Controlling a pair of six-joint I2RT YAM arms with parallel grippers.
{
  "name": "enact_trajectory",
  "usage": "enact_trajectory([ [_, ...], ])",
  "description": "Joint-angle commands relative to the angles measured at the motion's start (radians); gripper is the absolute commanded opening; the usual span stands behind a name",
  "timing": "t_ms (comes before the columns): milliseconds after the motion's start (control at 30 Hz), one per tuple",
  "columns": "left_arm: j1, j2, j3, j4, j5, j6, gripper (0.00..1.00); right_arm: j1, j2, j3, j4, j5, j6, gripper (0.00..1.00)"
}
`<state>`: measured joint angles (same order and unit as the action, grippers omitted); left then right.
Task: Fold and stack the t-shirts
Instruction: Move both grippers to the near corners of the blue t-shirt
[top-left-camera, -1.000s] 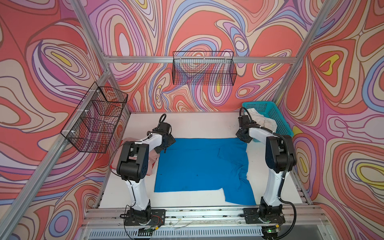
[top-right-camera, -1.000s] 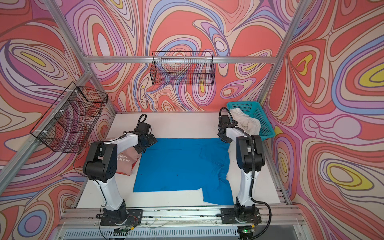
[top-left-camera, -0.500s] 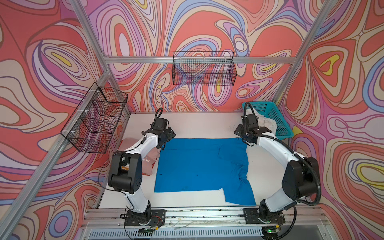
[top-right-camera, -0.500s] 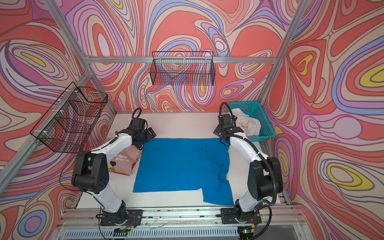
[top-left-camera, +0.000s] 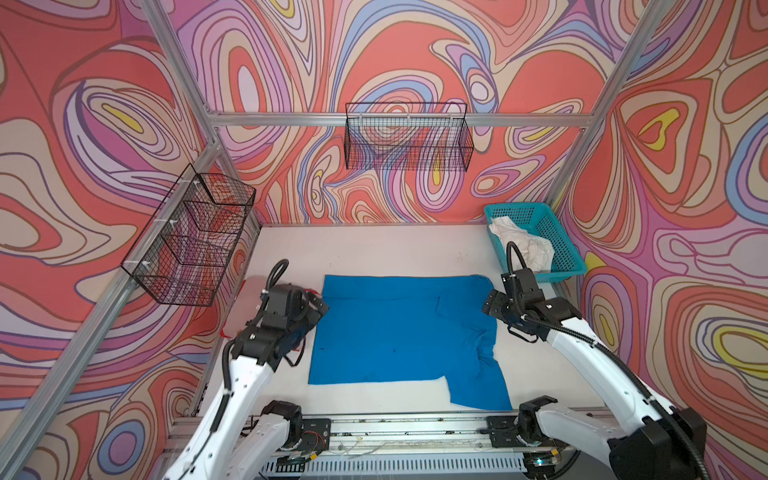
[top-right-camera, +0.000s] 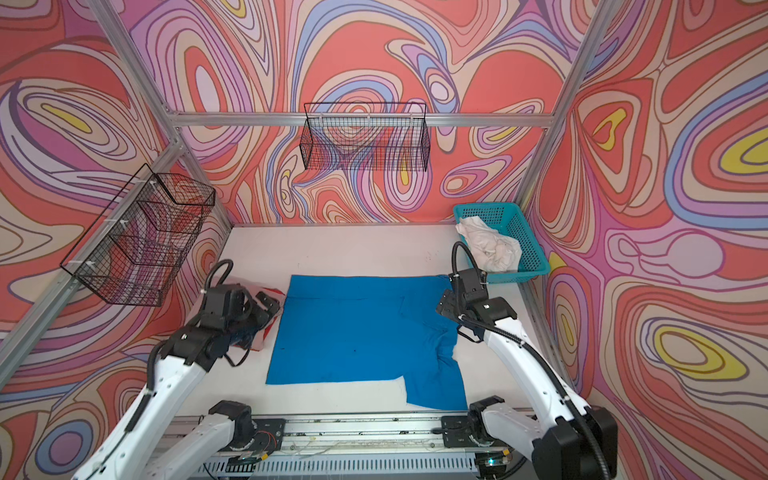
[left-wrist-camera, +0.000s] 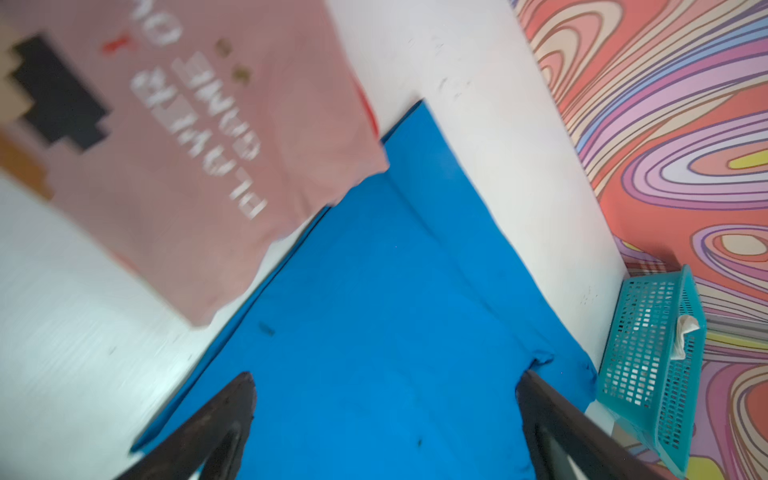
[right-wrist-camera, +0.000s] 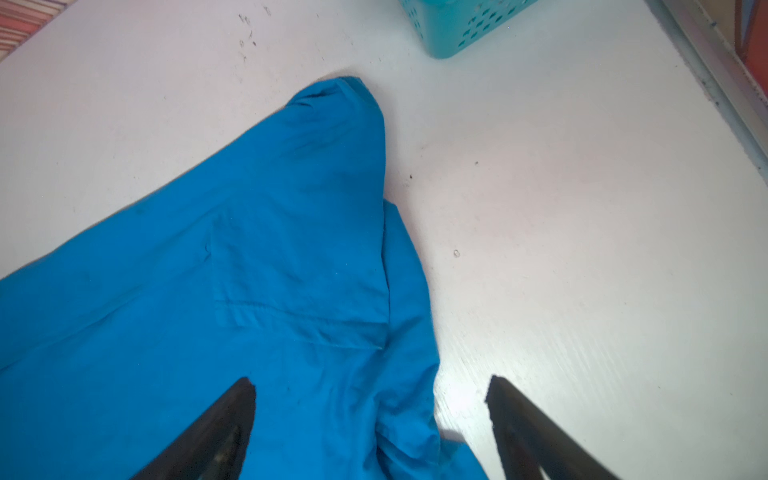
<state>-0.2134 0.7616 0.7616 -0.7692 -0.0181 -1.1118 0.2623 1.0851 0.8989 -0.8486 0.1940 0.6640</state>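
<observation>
Teal basket (top-left-camera: 561, 245) stands on the white table (top-left-camera: 395, 249), ahead of the right jaws. Wire rack (top-left-camera: 409, 141) hangs high beyond both jaws; wire shelf (top-left-camera: 189, 241) outside the left jaws.

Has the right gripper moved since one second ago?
Yes. In a top view the right gripper moved away from the teal basket, toward the front rail.

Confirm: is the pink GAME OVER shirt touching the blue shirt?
Touching. In the left wrist view a corner of the folded pink t-shirt lies over the edge of the blue t-shirt, with no table showing between them.
</observation>
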Motion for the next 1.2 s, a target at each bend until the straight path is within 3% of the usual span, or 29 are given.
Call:
enact_trajectory([
  [0, -0.029, -0.137, -0.117, -0.224, 0.008, -0.206, 0.96, 0.008, -0.013, -0.024, -0.096, -0.017, -0.02, 0.93],
  [200, -0.043, -0.235, -0.213, -0.325, 0.027, -0.266, 0.88, 0.01, -0.033, -0.022, -0.121, -0.054, -0.035, 0.93],
  [367, -0.045, -0.198, -0.235, -0.343, 0.029, -0.275, 0.84, 0.01, -0.04, -0.011, -0.148, -0.063, -0.042, 0.92],
  [600, -0.05, -0.11, -0.36, -0.232, 0.092, -0.274, 0.67, 0.01, -0.048, -0.009, -0.161, -0.076, -0.041, 0.9],
  [867, -0.052, -0.025, -0.372, -0.183, 0.041, -0.224, 0.45, 0.013, -0.058, -0.012, -0.182, -0.102, -0.037, 0.89],
  [1167, -0.051, 0.084, -0.392, -0.112, -0.003, -0.173, 0.33, 0.041, -0.061, -0.043, -0.184, -0.108, -0.02, 0.89],
])
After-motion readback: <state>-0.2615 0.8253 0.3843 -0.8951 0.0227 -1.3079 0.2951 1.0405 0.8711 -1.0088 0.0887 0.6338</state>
